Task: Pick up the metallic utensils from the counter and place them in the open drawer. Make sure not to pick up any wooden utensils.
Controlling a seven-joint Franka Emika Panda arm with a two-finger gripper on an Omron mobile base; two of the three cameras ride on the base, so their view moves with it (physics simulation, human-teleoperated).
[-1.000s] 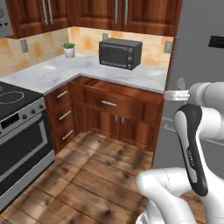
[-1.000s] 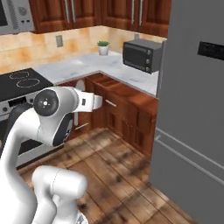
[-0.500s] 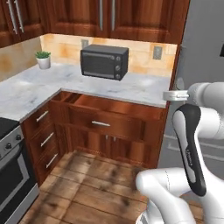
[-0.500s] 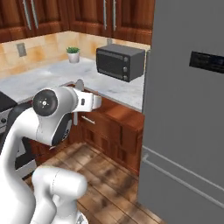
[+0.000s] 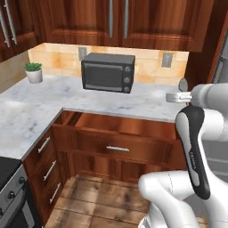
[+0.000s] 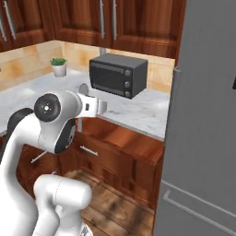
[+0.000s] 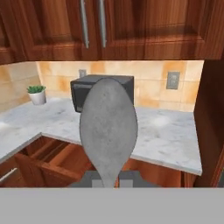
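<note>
My gripper [image 7: 108, 179] is shut on the handle of a silver-grey metal spoon [image 7: 108, 131], whose bowl stands up large in front of the hand camera. From the left base the spoon [image 5: 183, 84] sticks up from the gripper [image 5: 174, 96], high over the right end of the open drawer [image 5: 118, 149]. From the right base the gripper [image 6: 102, 107] and spoon [image 6: 83, 88] hang above the drawer [image 6: 124, 140]. The drawer [image 7: 48, 159] is wide, reddish-brown, with a slim silver handle, and no utensil shows inside it. The wooden utensils are out of view.
A black microwave [image 5: 108, 72] and a small potted plant [image 5: 34, 72] stand on the marble worktop [image 5: 26, 111] above the drawer. Narrower closed drawers [image 5: 44, 164] and a stove [image 5: 9, 191] lie to the left. A grey fridge [image 6: 203, 129] rises on the right.
The base has driven on and turned, so the whole scene shifted: the open drawer and microwave now sit closer and more central. The gripper has stayed shut on the spoon.
</note>
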